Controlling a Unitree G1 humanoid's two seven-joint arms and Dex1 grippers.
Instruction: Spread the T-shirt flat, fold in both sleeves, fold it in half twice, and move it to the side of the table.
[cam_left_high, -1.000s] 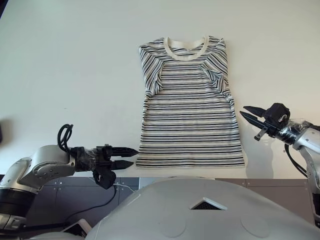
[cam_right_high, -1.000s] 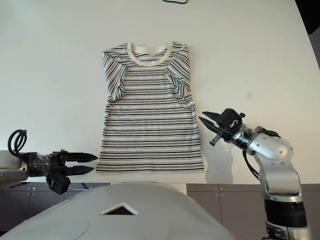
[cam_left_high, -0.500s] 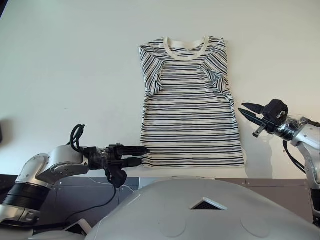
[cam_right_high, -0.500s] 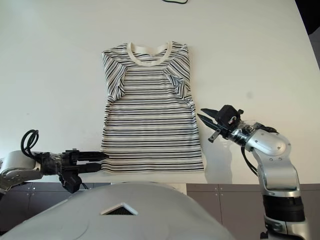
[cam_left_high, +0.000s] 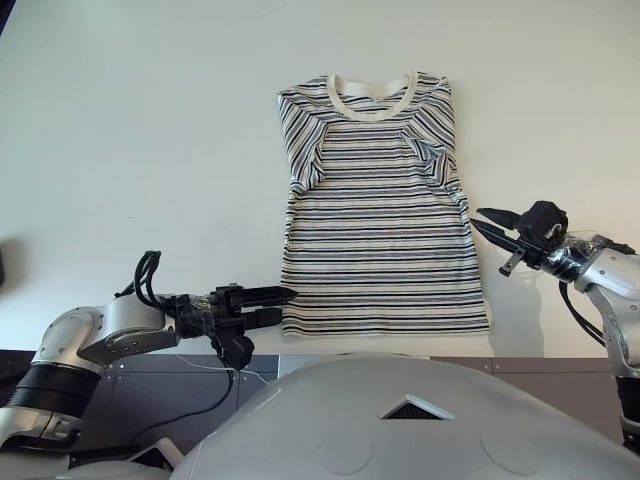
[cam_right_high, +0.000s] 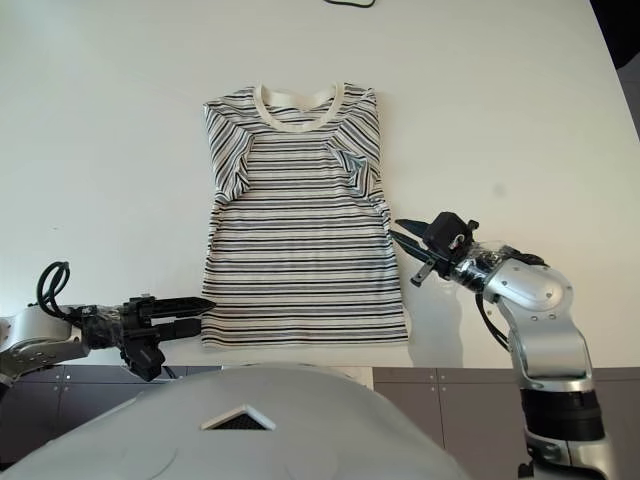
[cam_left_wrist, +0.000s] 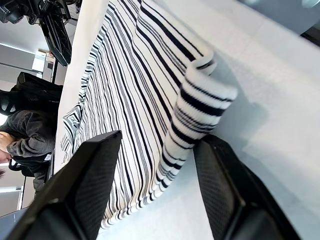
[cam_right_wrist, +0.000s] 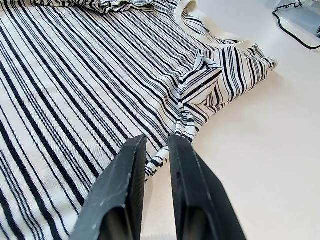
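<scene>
One bottom corner of T-shirt (cam_left_high: 375, 230) sits inside your left pincer (cam_left_high: 285, 303), wide apart. Your right pincer (cam_left_high: 477, 218), slightly apart, just beside shirt's side edge.

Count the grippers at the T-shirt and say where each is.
2. The left gripper is open at the T-shirt's near left hem corner, which lies between its fingers. The right gripper is open at the right side edge, about halfway down.
</scene>
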